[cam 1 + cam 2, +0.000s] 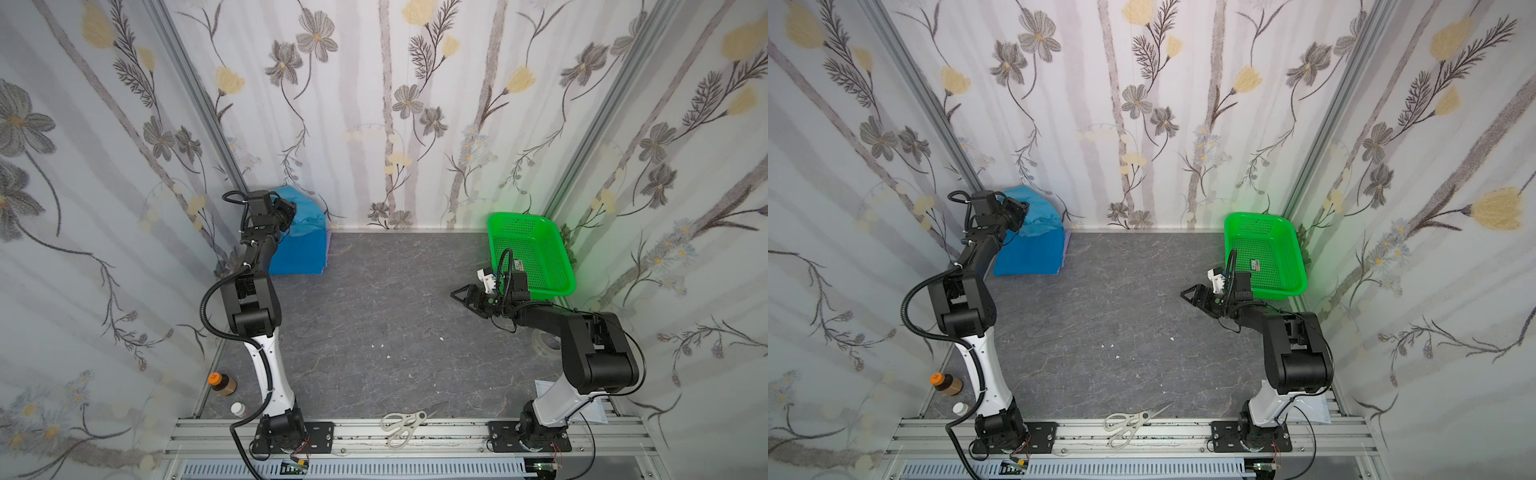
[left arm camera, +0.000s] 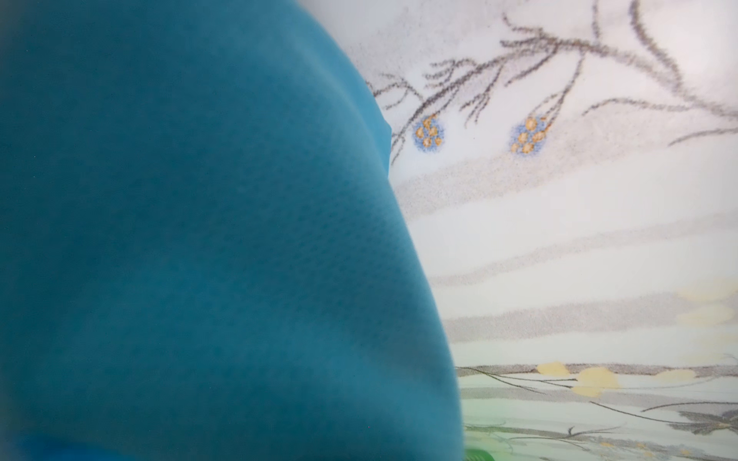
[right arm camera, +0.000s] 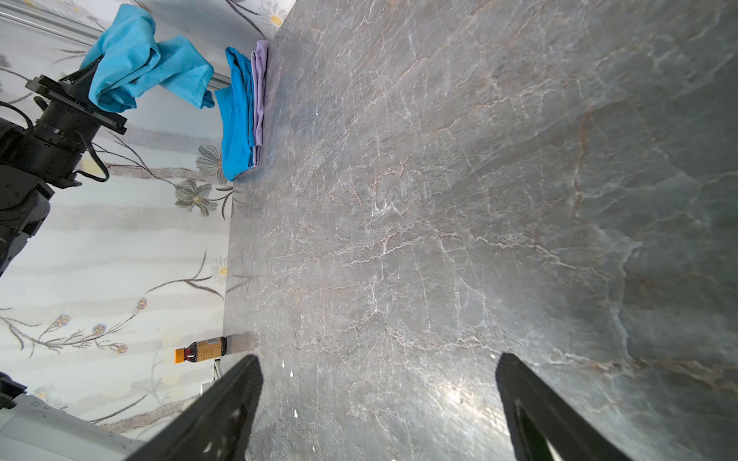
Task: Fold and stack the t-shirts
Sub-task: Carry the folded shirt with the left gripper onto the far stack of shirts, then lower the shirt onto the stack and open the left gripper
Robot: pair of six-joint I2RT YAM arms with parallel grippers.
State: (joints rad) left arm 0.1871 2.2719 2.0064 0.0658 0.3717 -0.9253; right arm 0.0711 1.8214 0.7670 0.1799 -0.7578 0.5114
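A light sky-blue t-shirt (image 1: 306, 206) (image 1: 1039, 208) hangs bunched from my left gripper (image 1: 292, 210) (image 1: 1024, 206), which is shut on it at the back left corner. Its cloth (image 2: 199, 239) fills most of the left wrist view and hides the jaws. Below it a folded royal blue t-shirt (image 1: 299, 253) (image 3: 237, 115) lies on a lilac t-shirt (image 1: 330, 245) (image 3: 260, 92), stacked against the wall. The right wrist view shows the held shirt (image 3: 139, 60) drooping over this stack. My right gripper (image 1: 457, 296) (image 1: 1187, 293) (image 3: 377, 359) stands open and empty over the dark tabletop (image 3: 439, 199).
A green perforated basket (image 1: 559, 266) stands at the back right, behind my right wrist. White scissors (image 1: 402, 424) lie on the front rail. A brown bottle (image 1: 223, 383) and a small white bottle (image 1: 238, 409) stand front left. A tape roll (image 1: 545, 343) sits beneath the right arm.
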